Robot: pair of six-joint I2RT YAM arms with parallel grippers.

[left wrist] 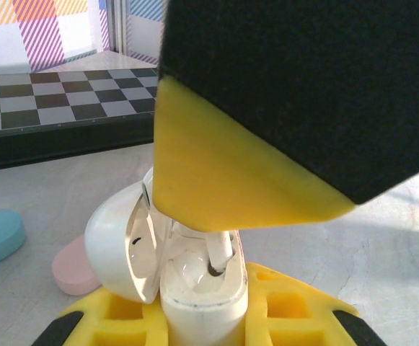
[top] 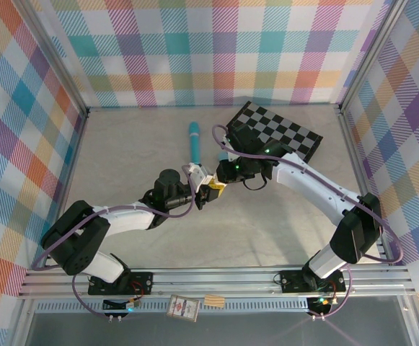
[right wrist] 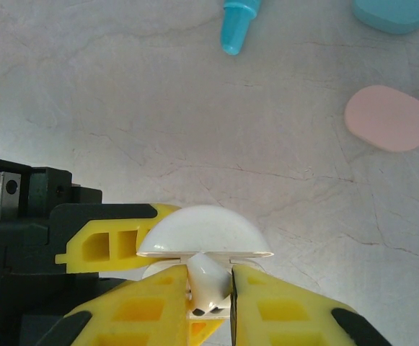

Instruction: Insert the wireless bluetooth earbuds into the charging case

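My left gripper (left wrist: 202,328) is shut on a white charging case (left wrist: 202,303), which it holds upright with the lid (left wrist: 115,252) swung open to the left. A white earbud (right wrist: 210,282) is between the fingers of my right gripper (right wrist: 210,295), which is part open around it just above the case. The earbud's stem (left wrist: 222,252) points down into a socket of the case. In the right wrist view the open lid (right wrist: 203,232) stands just beyond the earbud. Seen from the top, both grippers (top: 203,194) (top: 221,184) meet at mid-table over the case (top: 211,189).
A pink oval case (right wrist: 388,117) and a light blue oval case (right wrist: 393,14) lie on the table close by. A teal pen (top: 194,140) lies further back. A black-and-white checkerboard (top: 274,133) sits at the back right. Plaid walls surround the table.
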